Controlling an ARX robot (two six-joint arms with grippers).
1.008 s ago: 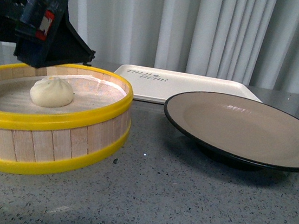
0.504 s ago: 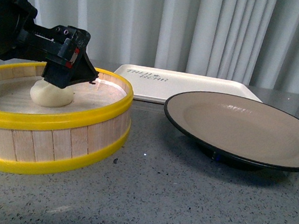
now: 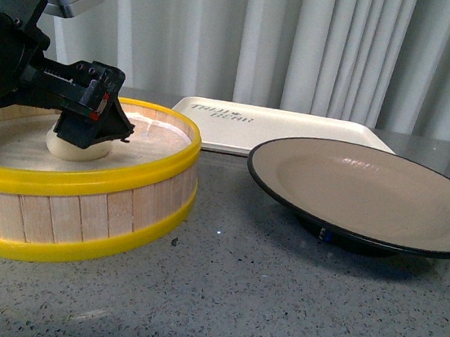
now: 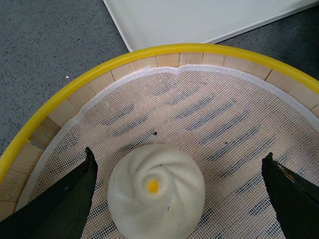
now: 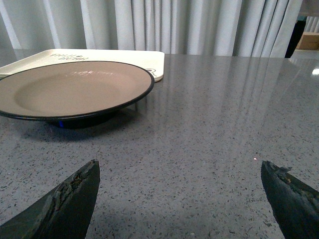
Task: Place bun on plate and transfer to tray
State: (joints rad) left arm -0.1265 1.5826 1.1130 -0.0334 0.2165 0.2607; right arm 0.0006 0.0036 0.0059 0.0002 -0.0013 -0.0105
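Observation:
The cream-white bun (image 3: pixel 65 147) with a yellow dot on its pleated top (image 4: pixel 157 196) lies on the mesh liner inside the steamer basket. My left gripper (image 3: pixel 98 132) hangs low inside the basket, open, one finger (image 4: pixel 75 194) close beside the bun and the other finger (image 4: pixel 291 194) well clear of it; the gripper (image 4: pixel 178 155) touches nothing. The beige plate (image 3: pixel 370 190) with its black rim stands empty to the right, also in the right wrist view (image 5: pixel 70 87). The cream tray (image 3: pixel 295 132) lies behind it. My right gripper (image 5: pixel 179 167) is open above bare table.
The yellow-rimmed wooden steamer basket (image 3: pixel 80 208) stands at the front left, its rim (image 4: pixel 149 52) near the tray's corner (image 4: pixel 199 17). A grey speckled tabletop (image 3: pixel 274 306) runs in front. White curtains hang behind.
My left gripper has come down from above the basket's far rim into the basket, so its open fingers now flank the bun. Plate and tray have not moved.

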